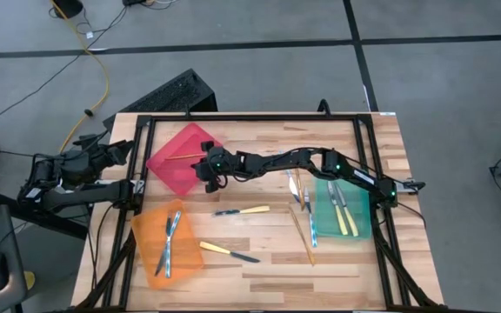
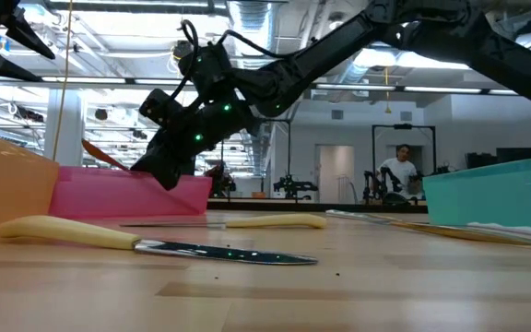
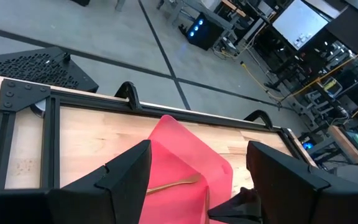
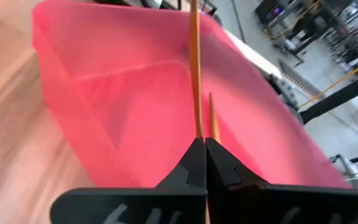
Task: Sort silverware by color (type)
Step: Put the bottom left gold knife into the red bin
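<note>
My right gripper (image 1: 205, 168) reaches across the table to the red bin (image 1: 181, 161) and is shut on a slim gold piece (image 1: 181, 156) that sticks out over the bin. My left gripper (image 1: 120, 155) waits open at the table's left edge, touching nothing. Loose on the table lie two yellow-handled knives (image 1: 243, 210) (image 1: 229, 252), a gold piece (image 1: 303, 235) and silvery-blue pieces (image 1: 308, 202). The orange bin (image 1: 150, 261) holds silvery-blue pieces (image 1: 170, 235). The green bin (image 1: 364, 228) holds yellow-handled pieces (image 1: 344, 213). My right gripper pinches the gold piece by its near end (image 4: 197, 127) between its two fingertips. The fingers come from the table's right, slanting down, and the piece runs straight on from them. It is held over the red bin, its free end (image 2: 88, 143) raised toward the left edge.
A black frame (image 1: 233, 117) runs round the table top. The yellow-handled knife (image 2: 81, 232) lies nearest the front, between the orange bin (image 2: 7, 184) and the green bin (image 2: 496, 194). A person stands in the room far behind the table.
</note>
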`<state>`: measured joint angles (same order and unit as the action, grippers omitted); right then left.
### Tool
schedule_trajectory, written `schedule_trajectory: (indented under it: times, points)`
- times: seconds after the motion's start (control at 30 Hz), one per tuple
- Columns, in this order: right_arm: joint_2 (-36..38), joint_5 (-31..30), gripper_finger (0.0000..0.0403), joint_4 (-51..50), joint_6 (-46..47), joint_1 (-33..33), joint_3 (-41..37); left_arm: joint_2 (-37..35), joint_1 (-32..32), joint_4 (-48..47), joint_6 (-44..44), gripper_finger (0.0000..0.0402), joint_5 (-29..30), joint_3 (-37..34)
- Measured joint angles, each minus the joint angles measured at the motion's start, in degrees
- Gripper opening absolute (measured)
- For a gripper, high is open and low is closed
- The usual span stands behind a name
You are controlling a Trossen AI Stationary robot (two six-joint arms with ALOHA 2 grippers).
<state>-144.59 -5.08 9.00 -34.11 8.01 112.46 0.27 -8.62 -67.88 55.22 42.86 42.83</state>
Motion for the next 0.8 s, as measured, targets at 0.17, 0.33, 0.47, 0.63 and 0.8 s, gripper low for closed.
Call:
schedule_trajectory:
  times: [0.17,0.33,0.47,0.63,0.8]
  points:
    - [0.0,0.28,0.0007,0.11,0.77,0.0,0.0,0.0,0.0,-0.23,0.07,0.0247,-0.03,0.0]
    - [-0.09,0.23,0.0013,0.62,1.12,0.0,-0.02,0.0,0.0,-0.24,0.09,0.0247,-0.11,0.0]
    - [-0.11,0.22,0.0014,0.43,1.14,-0.19,-0.04,0.0,0.01,-0.24,0.1,0.0247,-0.35,0.0]
    - [-0.17,0.2,0.0015,1.09,1.27,-0.37,-0.1,0.0,0.0,-0.42,0.09,0.0247,-0.38,0.0]
    - [-0.26,0.0,0.0021,2.23,4.89,-0.35,-0.15,0.0,0.0,-0.42,0.09,0.0247,-0.4,0.0]
